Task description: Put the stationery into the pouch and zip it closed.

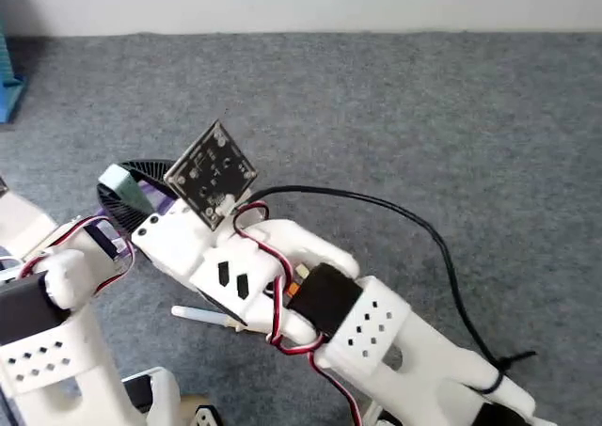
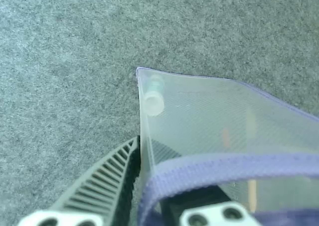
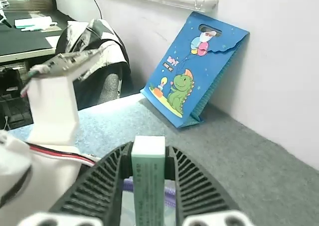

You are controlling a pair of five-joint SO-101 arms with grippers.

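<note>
Right gripper (image 3: 148,148) clamped on green eraser (image 3: 147,178), block upright between its fingers, at 10 o'clock from table (image 1: 423,116) centre. Left gripper (image 2: 147,153) pinching pouch (image 2: 214,121) rim; pouch just beyond eraser.

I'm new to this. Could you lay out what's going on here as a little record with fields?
Left hand: grips the pouch by its edge
Pouch: translucent mesh, purple zip band, a white-capped item inside
Right hand: shut on a green block
On the table: white pen
Behind: blue gift bag
</note>
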